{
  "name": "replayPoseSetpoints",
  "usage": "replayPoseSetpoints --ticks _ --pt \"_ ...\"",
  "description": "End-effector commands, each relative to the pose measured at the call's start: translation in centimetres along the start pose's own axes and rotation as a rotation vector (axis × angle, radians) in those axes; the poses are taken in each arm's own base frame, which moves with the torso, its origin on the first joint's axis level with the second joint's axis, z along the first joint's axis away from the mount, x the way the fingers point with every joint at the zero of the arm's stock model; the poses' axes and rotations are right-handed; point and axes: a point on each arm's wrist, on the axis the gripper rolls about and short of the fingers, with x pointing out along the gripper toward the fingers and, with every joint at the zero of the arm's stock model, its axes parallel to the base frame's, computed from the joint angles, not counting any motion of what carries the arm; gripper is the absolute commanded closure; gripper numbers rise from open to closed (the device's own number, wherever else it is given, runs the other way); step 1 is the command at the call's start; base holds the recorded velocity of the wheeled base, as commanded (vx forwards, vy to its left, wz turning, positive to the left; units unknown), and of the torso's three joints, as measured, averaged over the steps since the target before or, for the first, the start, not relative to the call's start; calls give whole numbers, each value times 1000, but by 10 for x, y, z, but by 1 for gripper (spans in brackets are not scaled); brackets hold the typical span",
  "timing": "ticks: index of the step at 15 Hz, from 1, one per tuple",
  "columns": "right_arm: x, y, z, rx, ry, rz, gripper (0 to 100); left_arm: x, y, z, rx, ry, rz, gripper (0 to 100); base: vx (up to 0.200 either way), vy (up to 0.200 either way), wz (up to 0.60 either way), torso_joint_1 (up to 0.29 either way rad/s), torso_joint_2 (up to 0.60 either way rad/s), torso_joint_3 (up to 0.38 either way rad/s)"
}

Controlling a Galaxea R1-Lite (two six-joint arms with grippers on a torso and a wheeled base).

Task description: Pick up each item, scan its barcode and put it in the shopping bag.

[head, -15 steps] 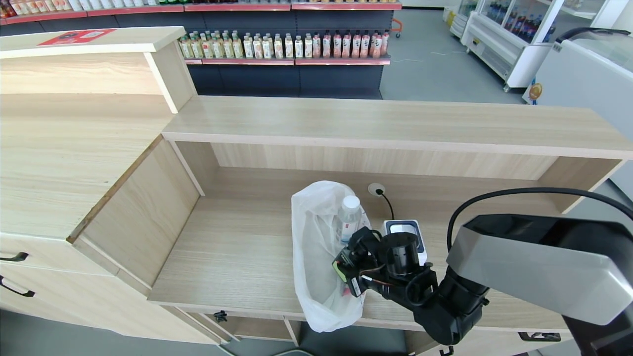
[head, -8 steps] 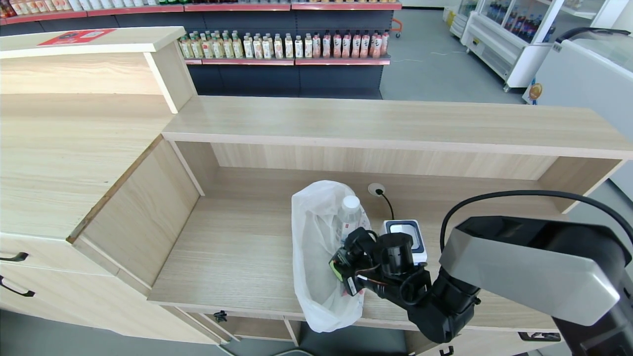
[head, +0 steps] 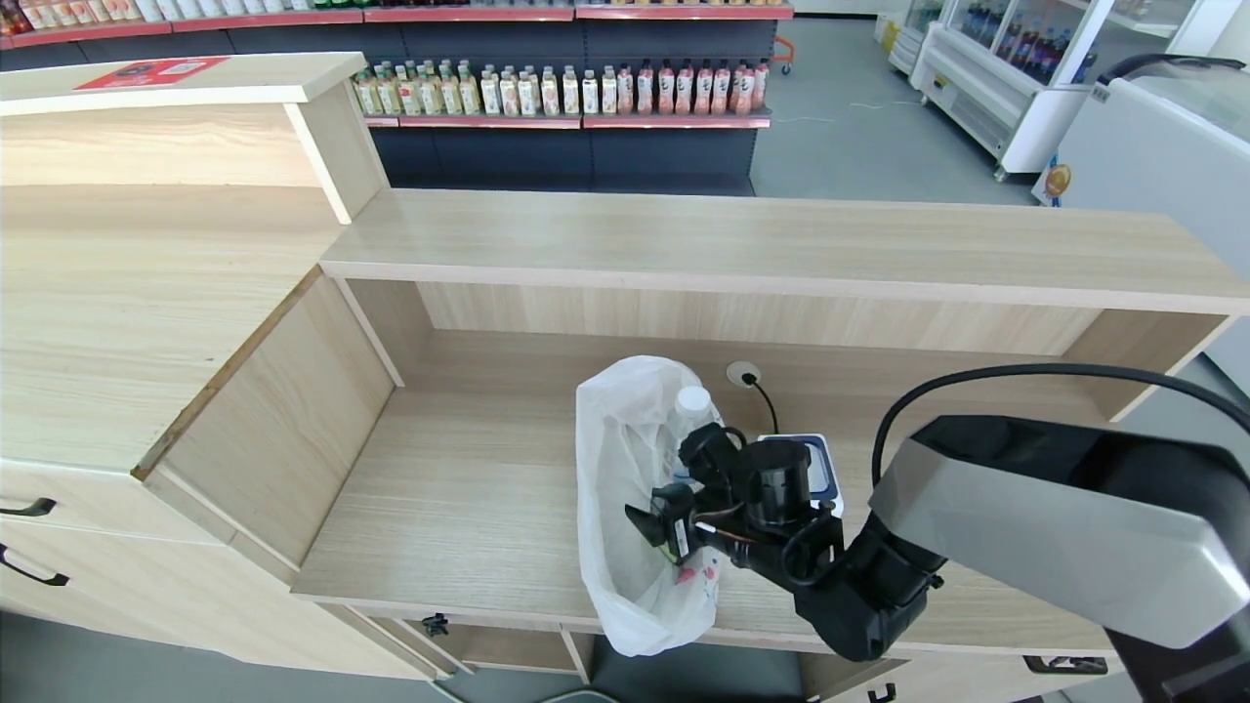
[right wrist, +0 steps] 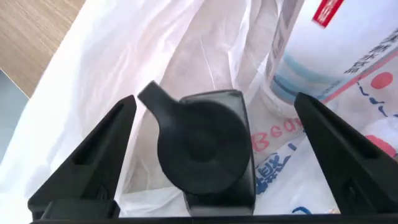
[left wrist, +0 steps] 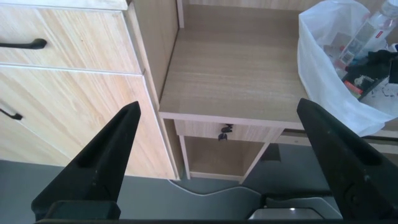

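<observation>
A pale wooden counter (head: pixel 742 244) spans the scene, with black-handled drawers (head: pixel 98 527) at its near left and a red sign (head: pixel 151 71) on its far-left top. Beyond it, a shelf (head: pixel 576 123) holds drink bottles (head: pixel 562 90); freezers (head: pixel 996 107) stand far right.

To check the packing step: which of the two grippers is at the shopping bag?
The right gripper, open over the mouth of the shopping bag; the left gripper hangs before the counter.
</observation>
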Motion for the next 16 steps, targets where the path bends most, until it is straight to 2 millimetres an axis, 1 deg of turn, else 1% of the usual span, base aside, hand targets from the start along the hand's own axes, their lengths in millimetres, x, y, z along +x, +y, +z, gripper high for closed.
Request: replayPoseSetpoints --ticks 1,2,3,4,5,6,8,9,11,12,13,14,15,16 --pt "-19 0 46 62 -109 1 0 0 0 0 0 0 0 0 0 0 0 0 0 0" --pt "-28 -1 57 82 -110 1 0 0 0 0 0 0 0 0 0 0 0 0 0 0" --pt "-41 -4 72 111 -95 -6 0 0 0 0 0 0 0 0 0 0 0 0 0 0" --pt "-50 -10 79 141 -85 -20 0 0 0 0 -2 0 0 0 0 0 0 0 0 0" --pt "-62 -16 85 168 -79 -34 0 0 0 0 -2 0 0 0 0 0 0 0 0 0" --pt "-73 -23 86 189 -75 -55 0 0 0 0 -2 0 0 0 0 0 0 0 0 0" --pt "-104 -29 89 221 -74 -72 0 0 0 0 -2 0 0 0 0 0 0 0 0 0" --pt "-113 -33 90 234 -79 -82 0 0 0 0 -3 0 0 0 0 0 0 0 0 0" --pt "-152 -58 103 233 -133 -184 0 0 0 0 -3 0 0 0 0 0 0 0 0 0" --pt "-171 -70 108 204 -139 -239 0 0 0 0 -3 0 0 0 0 0 0 0 0 0" --pt "-207 -86 114 166 -129 -351 0 0 0 0 -3 0 0 0 0 0 0 0 0 0" --pt "-235 -90 117 174 -118 -425 0 0 0 0 -3 0 0 0 0 0 0 0 0 0" --pt "-265 -90 119 187 -113 -492 0 0 0 0 -3 0 0 0 0 0 0 0 0 0" --pt "-290 -86 116 199 -94 -550 0 0 0 0 -3 0 0 0 0 0 0 0 0 0"
